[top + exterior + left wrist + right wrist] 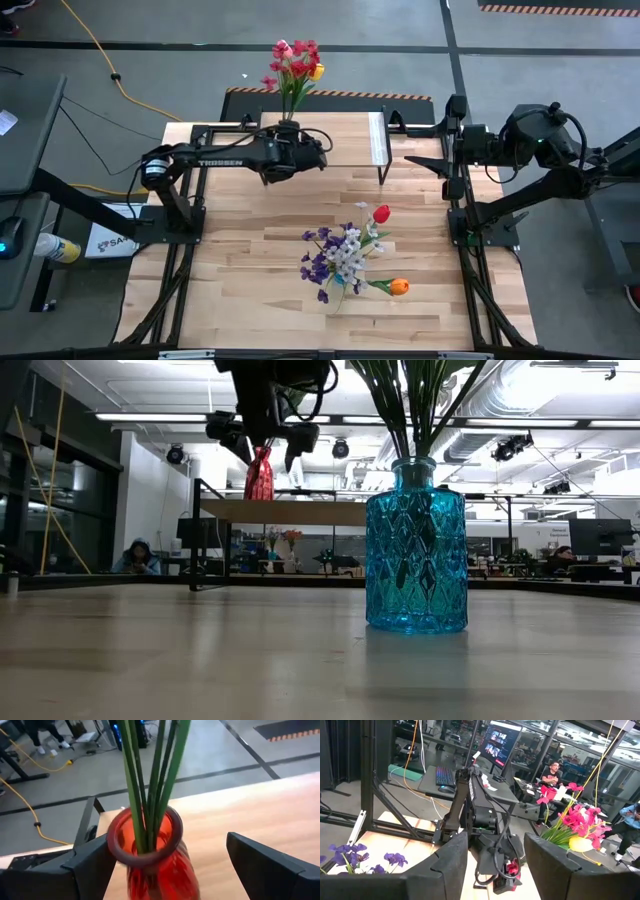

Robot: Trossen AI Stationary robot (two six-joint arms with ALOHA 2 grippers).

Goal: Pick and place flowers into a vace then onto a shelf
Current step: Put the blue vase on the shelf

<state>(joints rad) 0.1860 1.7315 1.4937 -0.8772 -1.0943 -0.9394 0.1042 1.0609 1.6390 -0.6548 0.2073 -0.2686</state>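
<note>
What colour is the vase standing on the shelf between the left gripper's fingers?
Red, translucent glass vase; clearest in the left wrist view.

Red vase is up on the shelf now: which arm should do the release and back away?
Left. Its claw stands open around the red vase on the shelf; the right claw waits off at the table's right edge.

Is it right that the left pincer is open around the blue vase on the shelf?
No: it is the red vase, not the blue one. The left wrist view shows the left pincer open around the red vase on the shelf. The blue vase stands on the table.
</note>
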